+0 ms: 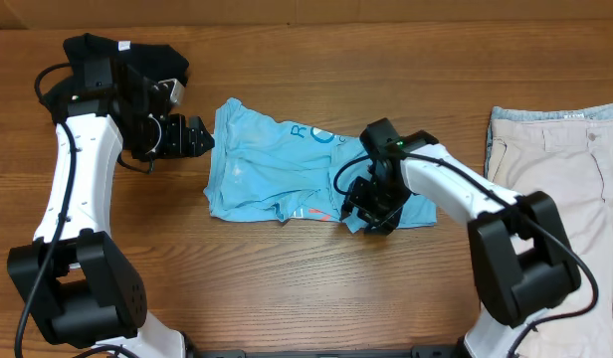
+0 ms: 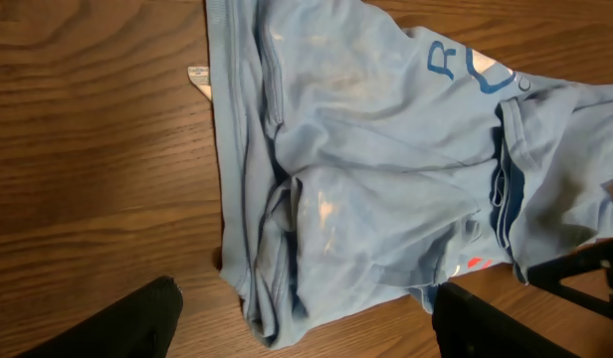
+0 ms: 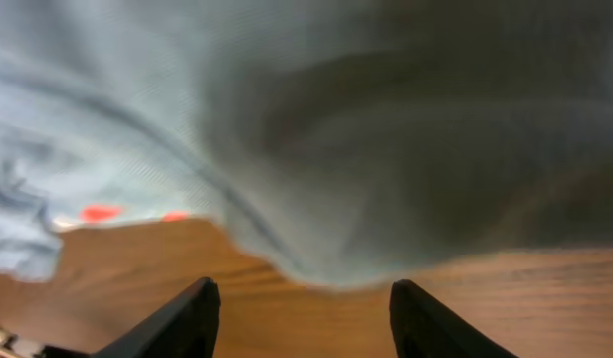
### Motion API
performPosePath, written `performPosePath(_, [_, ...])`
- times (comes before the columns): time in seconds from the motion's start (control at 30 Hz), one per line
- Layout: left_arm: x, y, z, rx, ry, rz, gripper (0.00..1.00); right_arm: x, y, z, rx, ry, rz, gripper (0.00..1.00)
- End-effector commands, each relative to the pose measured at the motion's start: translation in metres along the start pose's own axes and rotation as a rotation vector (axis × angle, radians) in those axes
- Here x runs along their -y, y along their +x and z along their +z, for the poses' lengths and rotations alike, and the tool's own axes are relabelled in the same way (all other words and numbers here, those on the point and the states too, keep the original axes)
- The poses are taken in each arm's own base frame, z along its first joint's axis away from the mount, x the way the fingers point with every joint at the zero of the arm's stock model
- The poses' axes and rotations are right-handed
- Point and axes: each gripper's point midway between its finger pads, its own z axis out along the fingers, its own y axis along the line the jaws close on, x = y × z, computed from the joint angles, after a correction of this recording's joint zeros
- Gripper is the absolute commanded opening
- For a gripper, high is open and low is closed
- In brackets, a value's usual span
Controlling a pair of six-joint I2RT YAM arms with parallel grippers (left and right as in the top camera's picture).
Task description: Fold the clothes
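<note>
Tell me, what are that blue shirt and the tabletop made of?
The blue shirt looks like soft, matte cotton knit: it creases and bunches limply. The tabletop looks like wood or wood-look laminate, with brown grain lines and a slight sheen; which, I cannot tell.

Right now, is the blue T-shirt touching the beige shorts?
Apart. The overhead view shows bare table between the blue T-shirt and the beige shorts, although the right arm crosses part of that gap.
</note>
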Motion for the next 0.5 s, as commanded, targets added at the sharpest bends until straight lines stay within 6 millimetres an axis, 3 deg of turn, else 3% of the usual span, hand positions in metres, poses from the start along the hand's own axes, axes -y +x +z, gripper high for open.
performPosePath(0.0, [0.003,0.001,0.004,-0.007,0.014,0.019,0.84,0.003,-0.006,0.005,0.009,0.019,0.041,0.58])
performPosePath(0.2, [0.003,0.0,0.004,-0.004,0.013,0.021,0.84,0.009,-0.015,0.011,0.011,0.028,0.095,0.55])
performPosePath(0.27, [0.003,0.0,0.004,-0.003,0.013,0.021,0.84,0.008,-0.019,0.015,0.013,0.023,0.119,0.43])
performPosePath(0.37, [0.003,0.0,0.004,-0.003,0.013,0.021,0.84,0.002,-0.019,0.016,0.005,-0.005,0.125,0.09])
performPosePath(0.4, [0.003,0.0,0.004,-0.003,0.013,0.021,0.84,-0.004,-0.017,0.016,-0.01,-0.032,0.112,0.04])
performPosePath(0.47, [0.003,0.0,0.004,-0.003,0.013,0.021,0.84,-0.014,-0.011,0.013,-0.049,-0.081,0.099,0.04])
